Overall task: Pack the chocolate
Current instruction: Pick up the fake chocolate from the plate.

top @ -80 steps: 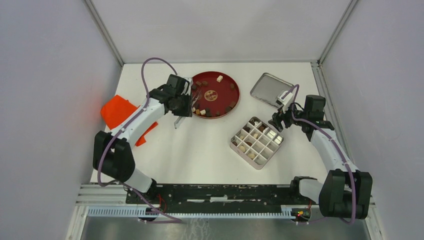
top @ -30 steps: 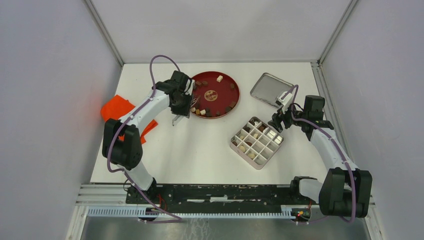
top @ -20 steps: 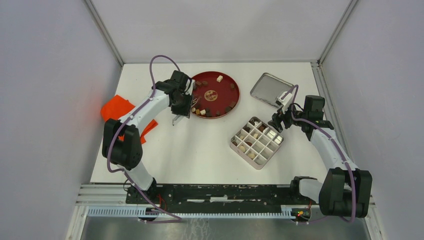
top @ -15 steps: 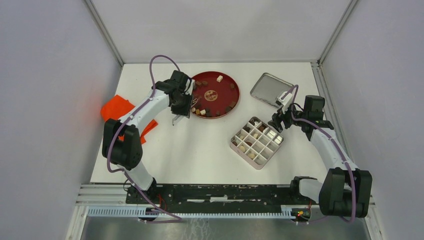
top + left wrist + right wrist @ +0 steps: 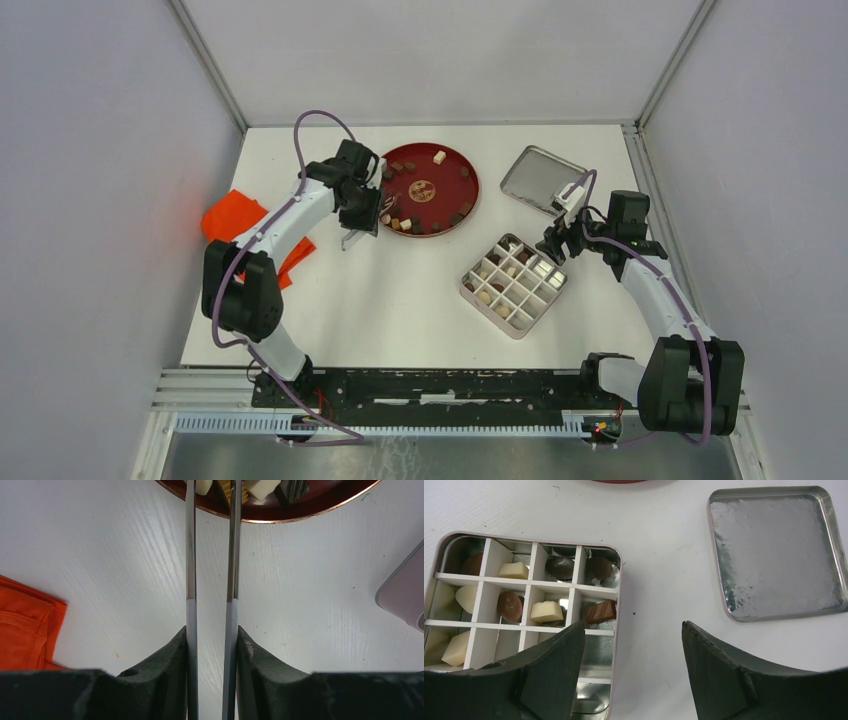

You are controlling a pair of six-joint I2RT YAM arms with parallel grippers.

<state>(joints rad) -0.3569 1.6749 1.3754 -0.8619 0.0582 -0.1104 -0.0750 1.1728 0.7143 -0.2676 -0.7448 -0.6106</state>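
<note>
The step now is picking a piece of chocolate [image 5: 439,157] off the red plate [image 5: 474,190]. The left gripper [image 5: 212,635] is squeezed tight on a pair of metal tweezers [image 5: 190,555]. Their tips reach over the near left edge of the plate, right by some brown and white pieces. The tips run out of the picture, so I cannot tell if a piece is caught between them. The right gripper [image 5: 633,630] is wide open and holds nothing. It hangs by a corner of the box [image 5: 618,600] with little rooms, where some chocolate already sits. Next, the tweezers need to pinch one small piece, lift it and carry it across the worktop [image 5: 400,290] to an empty room.
</note>
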